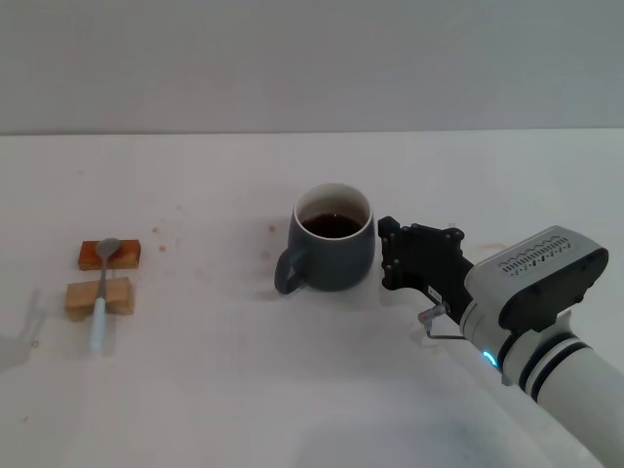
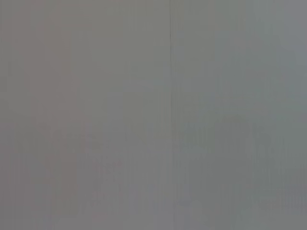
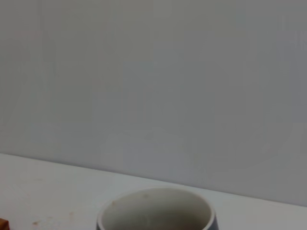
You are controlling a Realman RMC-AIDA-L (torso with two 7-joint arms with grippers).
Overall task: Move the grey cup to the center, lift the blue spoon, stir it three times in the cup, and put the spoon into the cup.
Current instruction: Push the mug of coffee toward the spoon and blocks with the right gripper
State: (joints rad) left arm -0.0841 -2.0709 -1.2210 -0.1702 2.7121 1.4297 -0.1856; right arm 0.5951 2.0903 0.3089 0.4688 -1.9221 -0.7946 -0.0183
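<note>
- Near the middle of the white table (image 1: 292, 390) stands the grey cup (image 1: 334, 253), upright, dark liquid inside, its handle turned away from the right gripper (image 1: 392, 255) and toward the spoon's side.
- Just beside the cup, on the side opposite its handle, sits the right gripper, low to the table. Its black fingers (image 1: 390, 234) reach the cup's wall or come very close; I cannot tell whether they touch it. They are shut rather than parted, and nothing is held between them.
- My guess is the gripper is placed there because the plain wall offers a flat face to push or clasp, with the handle out of the way.
- Well apart from the cup, on its handle side, lies the blue spoon (image 1: 103, 289), untouched.
- The spoon rests across two small wooden blocks (image 1: 99, 296), bowl on the block farther from the robot, pale handle jutting past the nearer one. Raised like that, fingers can likely get under the handle.
- The left gripper is nowhere to be seen; its wrist camera shows only blank grey.
- From the right wrist, only the cup's white rim (image 3: 156, 211) shows.
</note>
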